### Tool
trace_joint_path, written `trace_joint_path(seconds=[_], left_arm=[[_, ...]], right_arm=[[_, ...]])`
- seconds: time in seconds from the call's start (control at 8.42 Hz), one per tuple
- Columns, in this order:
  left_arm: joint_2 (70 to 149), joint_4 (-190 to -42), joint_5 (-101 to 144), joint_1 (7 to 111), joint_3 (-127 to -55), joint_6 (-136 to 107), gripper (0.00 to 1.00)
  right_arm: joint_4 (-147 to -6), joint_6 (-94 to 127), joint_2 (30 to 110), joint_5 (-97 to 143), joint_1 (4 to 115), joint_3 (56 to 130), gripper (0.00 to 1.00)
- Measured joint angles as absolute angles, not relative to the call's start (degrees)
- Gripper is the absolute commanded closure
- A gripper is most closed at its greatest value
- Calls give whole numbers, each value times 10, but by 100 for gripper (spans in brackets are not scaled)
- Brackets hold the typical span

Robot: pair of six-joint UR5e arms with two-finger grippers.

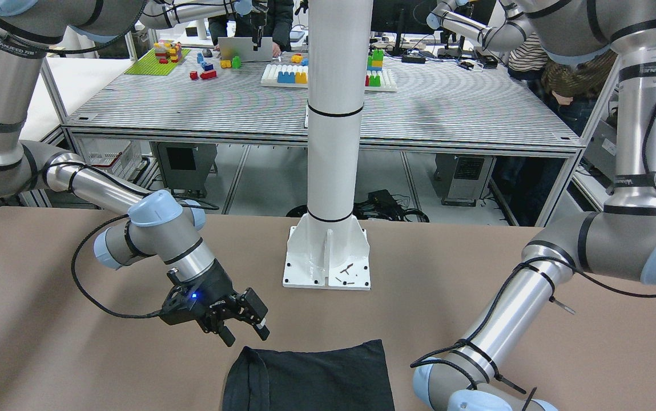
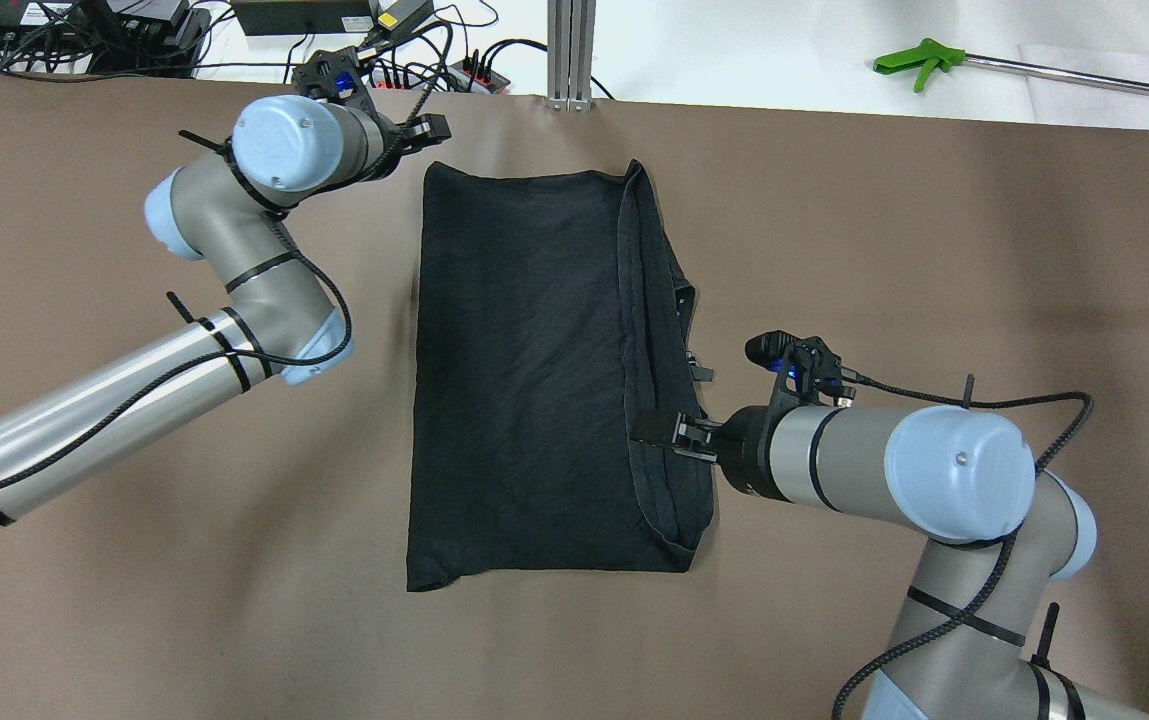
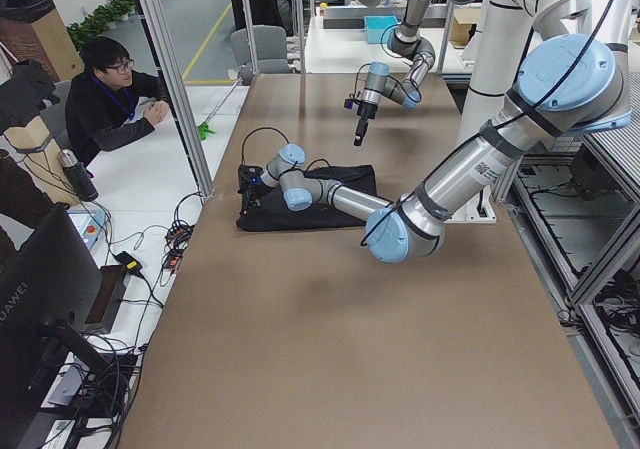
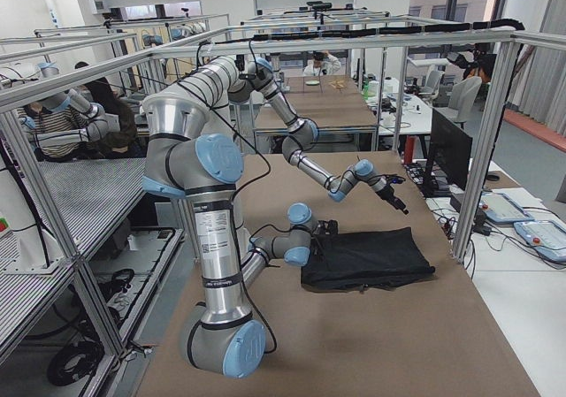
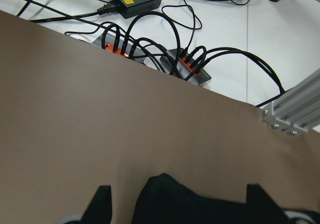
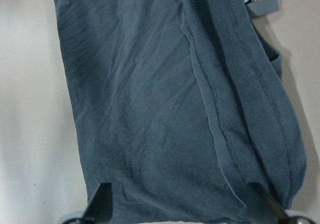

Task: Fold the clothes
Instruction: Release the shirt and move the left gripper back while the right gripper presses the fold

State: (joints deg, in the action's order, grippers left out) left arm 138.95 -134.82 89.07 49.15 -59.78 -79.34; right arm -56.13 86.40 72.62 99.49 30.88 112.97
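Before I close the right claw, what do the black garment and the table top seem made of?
The black garment: soft matte fabric, likely cotton knit; it lies limp with fine wrinkles and stitched hems. The table top: smooth matte brown covering, maybe paper or laminate; even, no glare or grain; cannot tell which.

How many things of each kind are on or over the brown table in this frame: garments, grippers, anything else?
Black garment: 1
Grippers: 2, the left gripper and the right gripper, both open
White post base: 1
Total: 4
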Motion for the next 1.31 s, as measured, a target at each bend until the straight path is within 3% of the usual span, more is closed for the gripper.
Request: trace_joint_path(seconds=[0.36,0.71,1.31], left_arm=[[1256,-1349,1019,528,-746,-725,5],[1162,-1345,1083,549,-850,-685,5],[1146,-1344,1086,547,-872,-680,5]], right_arm=[[-626,745,663,903,311,1098,6],[-584,691,583,834,330,955,6],[-539,623,431,788,371,692,7]])
